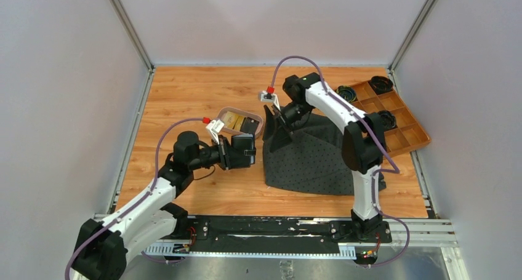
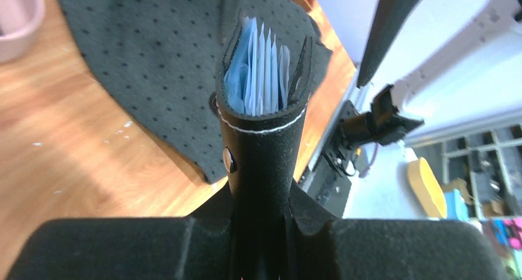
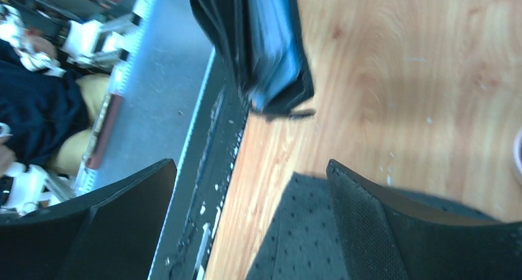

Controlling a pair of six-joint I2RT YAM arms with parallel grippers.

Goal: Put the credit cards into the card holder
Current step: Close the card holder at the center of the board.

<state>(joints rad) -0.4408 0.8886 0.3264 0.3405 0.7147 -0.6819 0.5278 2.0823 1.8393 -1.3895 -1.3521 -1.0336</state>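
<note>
Low in the left wrist view, the left gripper (image 2: 261, 206) is clenched on the small black grained bifold card holder (image 2: 261, 138), which stands upright with pale blue sleeves showing at its top. At the centre of the top view lies a dark dotted fabric mat (image 1: 314, 160). Just above the holder, gold-yellow plastic credit cards (image 1: 231, 118) lie in a pinkish rounded tray (image 1: 243, 109). The right gripper (image 1: 280, 123) is over the mat's upper left corner, its jaws spread wide and grasping nothing.

The left gripper (image 2: 260, 221) clamps the card holder (image 2: 261, 151) (blue sleeves (image 2: 255, 71) fanned inside), a dotted mat (image 2: 154, 58) behind it.
</note>
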